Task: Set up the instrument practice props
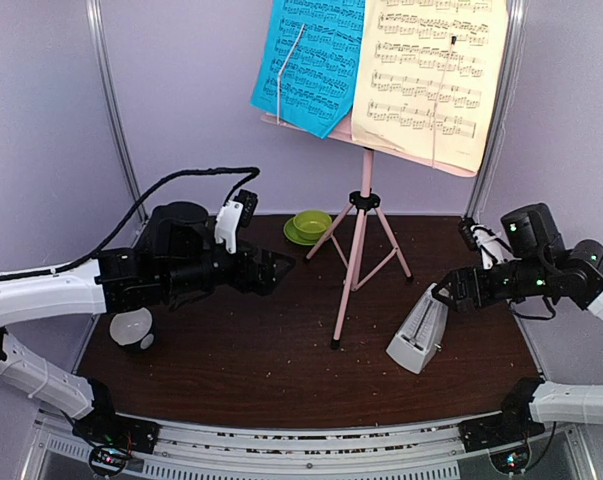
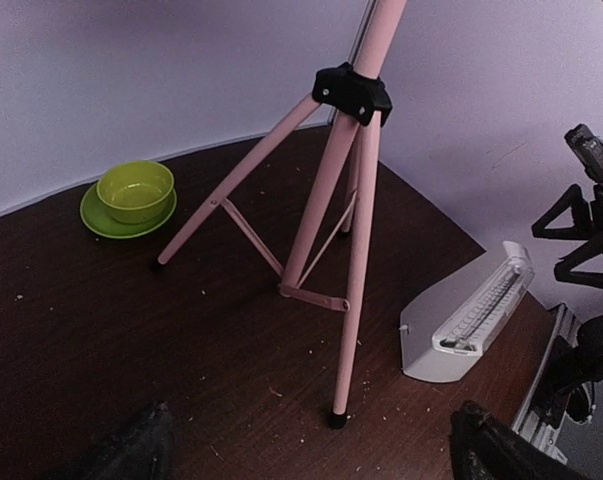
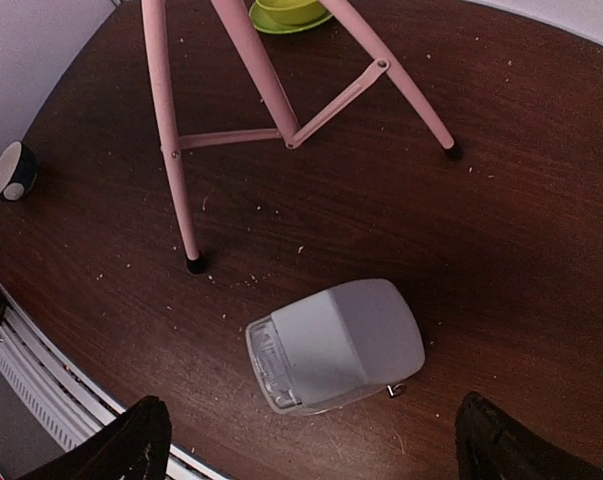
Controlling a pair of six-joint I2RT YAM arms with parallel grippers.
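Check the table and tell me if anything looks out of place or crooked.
The blue page sits crooked on the pink music stand, tilted against the straighter yellow page. The white metronome stands upright, and crumbs speckle the table.

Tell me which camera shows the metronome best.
Left wrist: the metronome appears whole from the side, with its clear front and inner scale visible. Right wrist shows it close but foreshortened from above, the front mostly hidden. Top external shows it small and distant.
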